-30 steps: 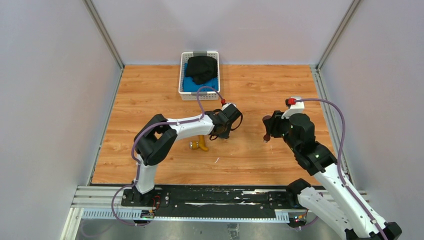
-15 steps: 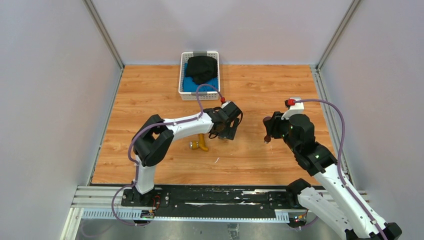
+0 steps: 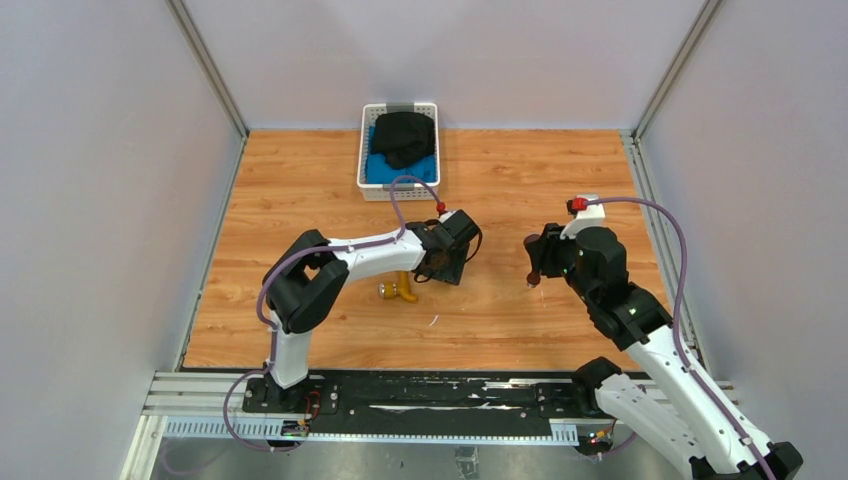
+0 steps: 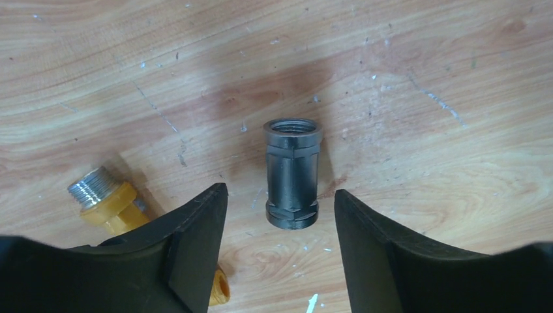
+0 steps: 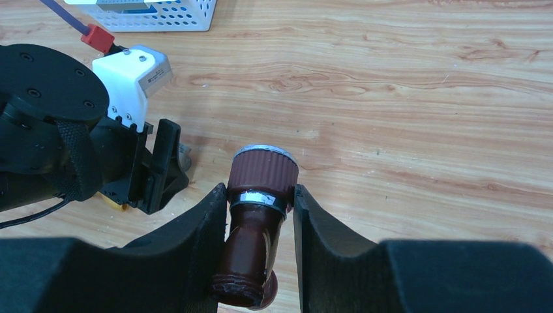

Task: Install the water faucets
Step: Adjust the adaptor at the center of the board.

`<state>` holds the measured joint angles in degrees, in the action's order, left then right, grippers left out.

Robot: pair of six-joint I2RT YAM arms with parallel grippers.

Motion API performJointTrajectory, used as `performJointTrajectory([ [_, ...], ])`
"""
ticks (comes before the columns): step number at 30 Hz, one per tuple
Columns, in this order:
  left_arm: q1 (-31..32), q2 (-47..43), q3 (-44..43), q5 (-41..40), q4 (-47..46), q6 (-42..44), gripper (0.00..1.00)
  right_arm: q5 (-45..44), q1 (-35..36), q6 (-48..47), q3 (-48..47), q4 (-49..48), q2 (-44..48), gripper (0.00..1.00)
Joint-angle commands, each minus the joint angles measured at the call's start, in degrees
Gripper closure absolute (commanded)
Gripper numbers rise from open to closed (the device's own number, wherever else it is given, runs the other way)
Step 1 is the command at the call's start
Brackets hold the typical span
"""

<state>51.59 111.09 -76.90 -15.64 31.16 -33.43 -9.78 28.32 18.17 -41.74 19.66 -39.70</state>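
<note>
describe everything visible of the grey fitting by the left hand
The grey metal fitting is a short dark tube with a hexagonal body, a collar at the near end and a threaded open mouth at the far end. It rests on the wooden table between the open left hand's fingers, touching neither.
</note>
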Motion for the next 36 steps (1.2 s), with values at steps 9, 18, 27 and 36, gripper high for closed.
performJointTrajectory([
  [9, 0.4, 2.4, -1.1, -3.1, -0.1, 6.2, 0.59, 2.8, -0.8, -0.4, -0.4, 1.3, -0.4, 1.0],
  [18, -0.9, 2.6, -7.7, 1.7, 6.0, 21.8, 0.7, 3.2, -0.8, -0.9, -0.2, 1.9, 0.8, 1.0],
  [27, -3.2, 1.2, -10.9, -7.4, 9.9, 27.8, 0.05, 2.2, -0.9, -1.4, -0.6, 2.9, 1.9, 1.0],
  [36, -3.1, -5.6, -9.3, 0.4, 8.5, -9.9, 0.14, 2.5, -0.9, -1.3, -0.8, 2.6, 1.1, 1.0],
])
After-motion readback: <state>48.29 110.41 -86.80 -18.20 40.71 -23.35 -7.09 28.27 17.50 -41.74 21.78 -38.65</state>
